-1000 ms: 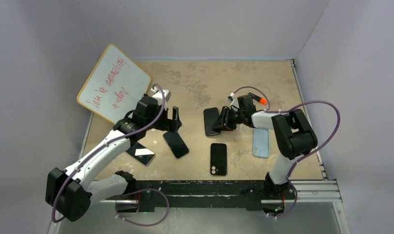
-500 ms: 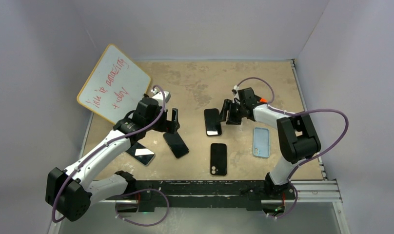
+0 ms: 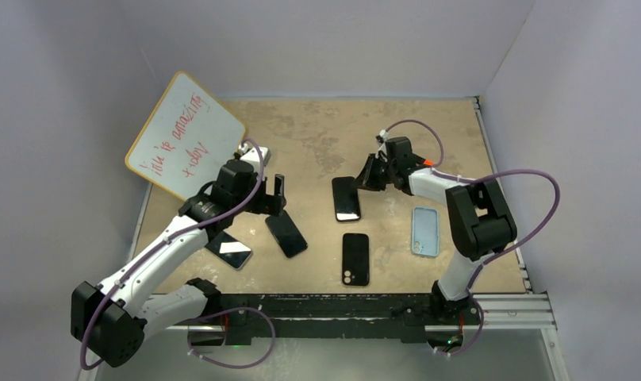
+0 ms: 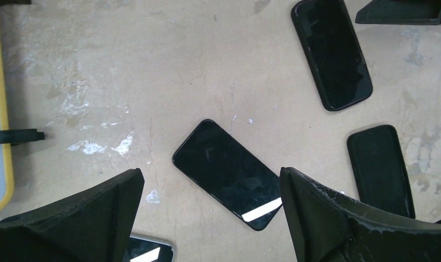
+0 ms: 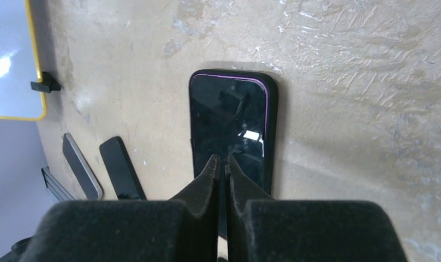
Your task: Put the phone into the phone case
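Observation:
A purple-edged phone [image 3: 346,198] lies screen up inside a black case in the middle of the table. My right gripper [image 3: 368,173] is shut and empty, at that phone's far right corner. In the right wrist view its tips [image 5: 221,161] hang over the screen of the cased phone [image 5: 232,123]. My left gripper [image 3: 274,195] is open and empty above a bare black phone [image 3: 286,235]. In the left wrist view that phone [image 4: 226,174] lies between and below the open fingers [image 4: 103,207]. An empty black case [image 3: 355,259] lies near the front.
A light blue case [image 3: 425,231] lies at the right. A silver-edged phone [image 3: 230,250] lies at the front left. A yellow-framed whiteboard [image 3: 186,135] leans at the back left. Grey walls close in the table.
My right gripper has moved from the cased phone's right side toward its far end, and has closed. My left arm has shifted slightly to the left. The phones and cases have not moved.

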Available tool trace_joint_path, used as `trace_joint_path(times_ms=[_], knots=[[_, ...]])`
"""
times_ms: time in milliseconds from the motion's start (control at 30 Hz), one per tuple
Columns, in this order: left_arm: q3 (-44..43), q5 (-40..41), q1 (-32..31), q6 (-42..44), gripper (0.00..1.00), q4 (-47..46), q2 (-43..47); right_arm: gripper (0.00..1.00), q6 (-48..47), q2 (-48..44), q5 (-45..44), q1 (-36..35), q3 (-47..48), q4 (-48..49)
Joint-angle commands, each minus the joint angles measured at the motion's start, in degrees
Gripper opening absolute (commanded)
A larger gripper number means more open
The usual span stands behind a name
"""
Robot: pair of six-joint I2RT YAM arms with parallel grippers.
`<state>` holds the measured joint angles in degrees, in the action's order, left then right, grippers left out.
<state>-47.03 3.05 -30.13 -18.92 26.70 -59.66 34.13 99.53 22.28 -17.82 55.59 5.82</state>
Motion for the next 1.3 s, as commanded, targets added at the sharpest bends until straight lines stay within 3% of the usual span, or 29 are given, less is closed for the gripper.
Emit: trace_joint_path(times_ms=[0, 167, 367, 533, 667, 800, 967, 1267], knots=[[-1.9, 4.3, 0.2, -1.2, 1.0, 1.2, 1.2, 0.03, 1.7, 4.5, 1.0, -0.4, -1.4, 3.6], [-1.2, 2.5, 0.2, -1.6, 1.0, 0.4, 2.1, 0.01, 1.9, 6.5, 1.9, -0.5, -3.0, 3.6], [-3.9, 4.6, 0.3, -4.1, 1.0, 4.4, -0.1, 0.06, 1.3, -1.6, 3.4, -0.5, -2.5, -1.4], [-1.1, 5.9, 0.6, -8.6, 0.98, 3.3, -0.7, 0.28, 1.4, -9.5, 3.2, -1.5, -3.8, -5.4], [-1.0, 7.8, 0.9, -16.8, 0.98, 5.3, -3.8, 0.55, 0.7, -17.0, 1.5, -2.1, -5.6, -9.0], [-0.6, 9.4, 0.9, -23.6, 1.0, 5.5, -6.1, 0.68, -0.7, -24.1, -0.1, -2.2, -6.6, -12.4], [-0.5, 6.7, 0.7, -28.4, 0.99, 4.2, -9.6, 0.95, -0.2, -32.4, 1.1, -2.3, -8.6, -15.0], [-0.6, 7.5, -0.1, -31.5, 0.99, 2.7, -19.9, 0.99, 2.1, -42.1, 2.6, -3.1, -16.7, -14.5]])
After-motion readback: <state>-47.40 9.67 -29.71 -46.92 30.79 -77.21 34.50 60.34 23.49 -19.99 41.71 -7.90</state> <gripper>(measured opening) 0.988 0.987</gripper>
